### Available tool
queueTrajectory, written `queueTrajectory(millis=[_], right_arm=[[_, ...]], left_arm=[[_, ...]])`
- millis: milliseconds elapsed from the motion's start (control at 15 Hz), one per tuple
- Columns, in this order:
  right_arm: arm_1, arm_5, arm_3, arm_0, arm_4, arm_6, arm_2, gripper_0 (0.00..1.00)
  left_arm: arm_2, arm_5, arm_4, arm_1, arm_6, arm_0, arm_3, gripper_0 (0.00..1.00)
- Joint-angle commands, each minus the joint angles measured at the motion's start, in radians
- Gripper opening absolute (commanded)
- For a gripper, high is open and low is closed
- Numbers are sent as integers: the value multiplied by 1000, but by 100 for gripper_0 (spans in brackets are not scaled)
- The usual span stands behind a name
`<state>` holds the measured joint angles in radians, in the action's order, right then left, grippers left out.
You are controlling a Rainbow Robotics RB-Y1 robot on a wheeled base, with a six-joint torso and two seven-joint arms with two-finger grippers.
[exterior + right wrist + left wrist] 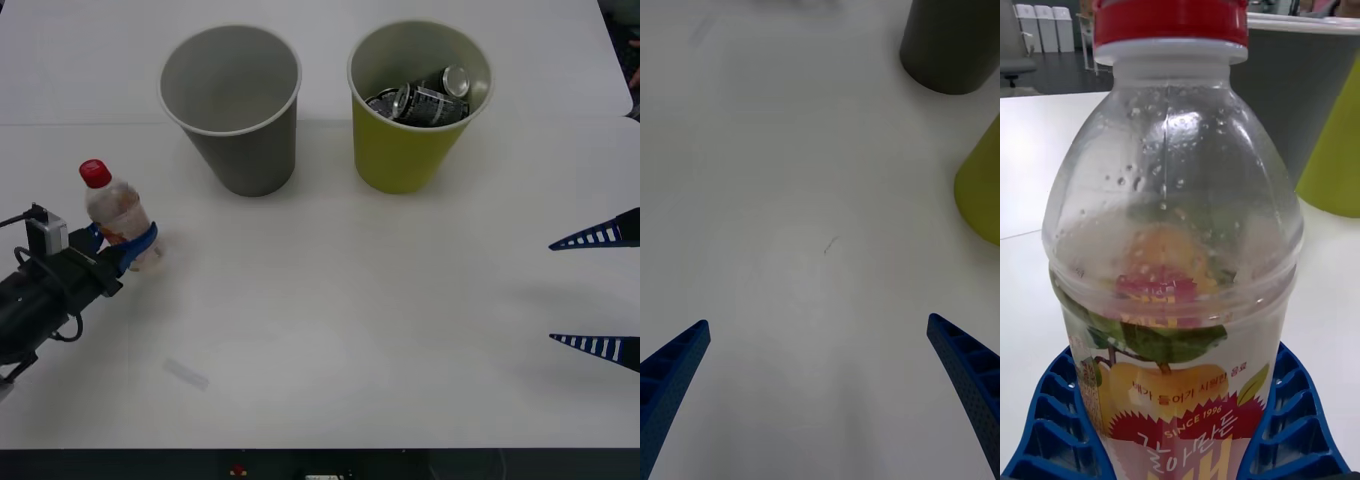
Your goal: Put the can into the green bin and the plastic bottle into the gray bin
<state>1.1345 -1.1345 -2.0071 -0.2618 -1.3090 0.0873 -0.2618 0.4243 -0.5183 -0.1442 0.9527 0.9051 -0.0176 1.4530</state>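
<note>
Front view: the left gripper (135,250) reaches in low from the table's left edge, clenched around the upright plastic bottle (118,215); the gray bin (232,108) and green bin (418,105), cans (425,97) inside, stand beyond it. The right gripper (597,292) hovers spread wide at the right edge.

Right wrist view: its blue fingers (674,375) gape over bare table (790,187), both bins ahead.

Left wrist view: ribbed fingers (1056,427) hug the bottle's labelled lower body.

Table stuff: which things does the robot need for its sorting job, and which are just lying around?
For the job:
- bottle, upright, in the left gripper
- gray bin, nothing in it
- green bin
- cans, already in the green bin

Lying about:
- faint smudge on the table
- right gripper, open and idle at the table's right edge
</note>
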Motion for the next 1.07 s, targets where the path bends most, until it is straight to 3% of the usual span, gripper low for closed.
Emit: queueTrajectory(millis=[67, 400, 667, 1067], right_arm=[[0, 0, 0, 0, 0, 0, 0, 100], [0, 0, 0, 0, 0, 0, 0, 100], [0, 0, 0, 0, 0, 0, 0, 100], [0, 0, 0, 0, 0, 0, 0, 100]], left_arm=[[-88, -2, 233, 20, -265, 34, 53, 0], [-240, -23, 627, 24, -712, 79, 155, 0], [-395, -155, 950, 23, -1078, 82, 196, 0], [-611, -342, 1318, 23, -1559, 65, 342, 0]])
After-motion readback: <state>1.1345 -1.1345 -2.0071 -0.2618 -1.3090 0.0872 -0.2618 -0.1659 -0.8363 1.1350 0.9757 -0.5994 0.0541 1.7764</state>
